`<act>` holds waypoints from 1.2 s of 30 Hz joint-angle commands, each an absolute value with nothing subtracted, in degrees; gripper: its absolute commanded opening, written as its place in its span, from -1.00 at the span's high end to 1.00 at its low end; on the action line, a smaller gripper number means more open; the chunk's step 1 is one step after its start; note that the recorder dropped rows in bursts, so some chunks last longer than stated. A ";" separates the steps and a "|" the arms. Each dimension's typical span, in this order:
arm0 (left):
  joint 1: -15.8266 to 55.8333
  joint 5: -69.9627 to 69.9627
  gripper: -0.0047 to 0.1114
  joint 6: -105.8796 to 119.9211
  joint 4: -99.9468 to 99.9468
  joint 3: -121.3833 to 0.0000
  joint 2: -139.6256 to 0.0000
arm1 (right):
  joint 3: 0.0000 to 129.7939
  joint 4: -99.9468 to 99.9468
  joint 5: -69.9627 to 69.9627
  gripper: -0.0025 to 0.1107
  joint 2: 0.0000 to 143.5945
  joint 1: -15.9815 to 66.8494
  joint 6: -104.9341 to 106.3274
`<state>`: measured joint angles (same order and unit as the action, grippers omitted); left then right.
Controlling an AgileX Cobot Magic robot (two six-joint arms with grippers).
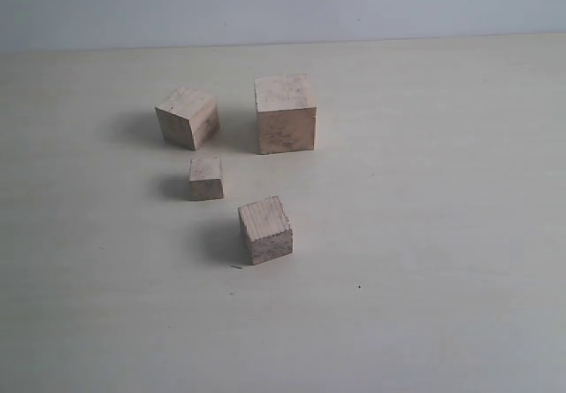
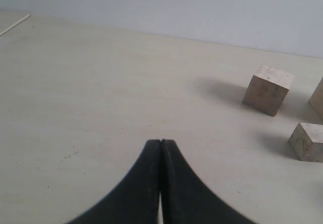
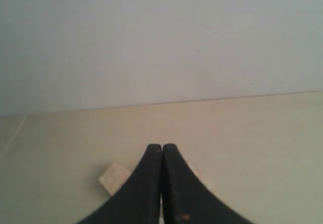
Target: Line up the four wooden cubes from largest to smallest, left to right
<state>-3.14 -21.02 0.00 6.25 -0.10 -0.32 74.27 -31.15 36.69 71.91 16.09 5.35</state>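
Four pale wooden cubes stand in a loose cluster on the cream table in the exterior view. The largest cube point(image 1: 285, 112) is at the back right, a second-largest cube point(image 1: 187, 117) at the back left, the smallest cube point(image 1: 206, 179) in the middle, and a mid-small cube point(image 1: 264, 229) nearest the front. Neither arm shows in that view. My left gripper point(image 2: 160, 142) is shut and empty, with one cube point(image 2: 267, 89) and the smallest cube point(image 2: 308, 142) off to its side. My right gripper point(image 3: 162, 146) is shut and empty; a cube point(image 3: 114, 178) peeks out behind its fingers.
A pale wall point(image 1: 283, 3) rises behind the table's far edge. A thin light strip point(image 2: 14, 24) lies near the table edge in the left wrist view. Bare tabletop point(image 1: 442, 234) spreads around the cluster on all sides.
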 commanded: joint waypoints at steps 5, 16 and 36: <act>-2.86 -20.67 0.92 0.00 6.24 0.00 0.00 | 75.71 -44.62 28.50 0.96 77.88 16.74 11.62; -2.86 -20.67 0.92 0.00 6.24 0.00 0.00 | 75.95 -12.80 30.30 0.96 97.81 39.63 -10.76; -2.86 -20.67 0.92 0.00 6.24 0.00 0.00 | 98.53 15.36 50.93 0.96 114.48 46.67 -31.11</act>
<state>-3.14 -21.02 0.00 6.25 -0.10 -0.32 95.08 11.67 46.03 111.80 46.59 -28.16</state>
